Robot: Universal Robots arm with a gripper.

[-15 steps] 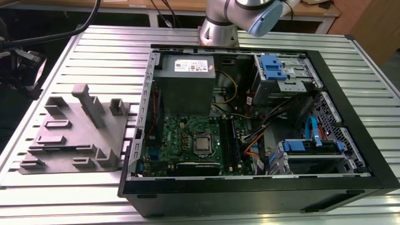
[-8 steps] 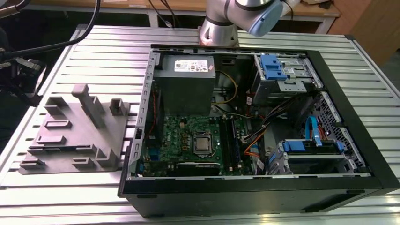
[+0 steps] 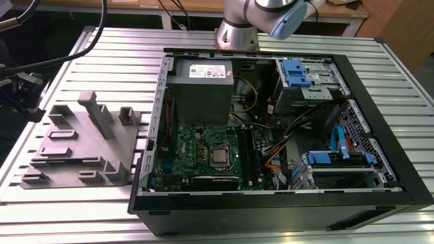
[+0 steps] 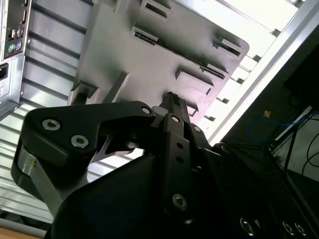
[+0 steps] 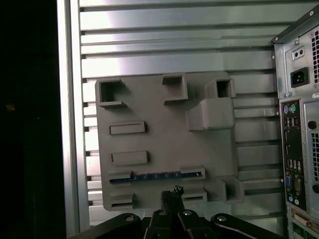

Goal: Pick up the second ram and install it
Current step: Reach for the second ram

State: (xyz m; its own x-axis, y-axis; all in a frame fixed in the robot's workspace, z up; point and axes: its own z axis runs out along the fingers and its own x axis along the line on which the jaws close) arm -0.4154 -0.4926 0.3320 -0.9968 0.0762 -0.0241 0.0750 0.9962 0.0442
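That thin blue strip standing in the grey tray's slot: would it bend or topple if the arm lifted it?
The ram stick is probably stiff and light: it stands straight, edge-up, in a slot of the holder tray. Being so thin, it would likely topple if set down unsupported. Its narrow edge may twist if gripped off-centre.

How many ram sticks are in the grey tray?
1: the second ram sits on edge in a long slot of the grey tray; the hand may hide another.
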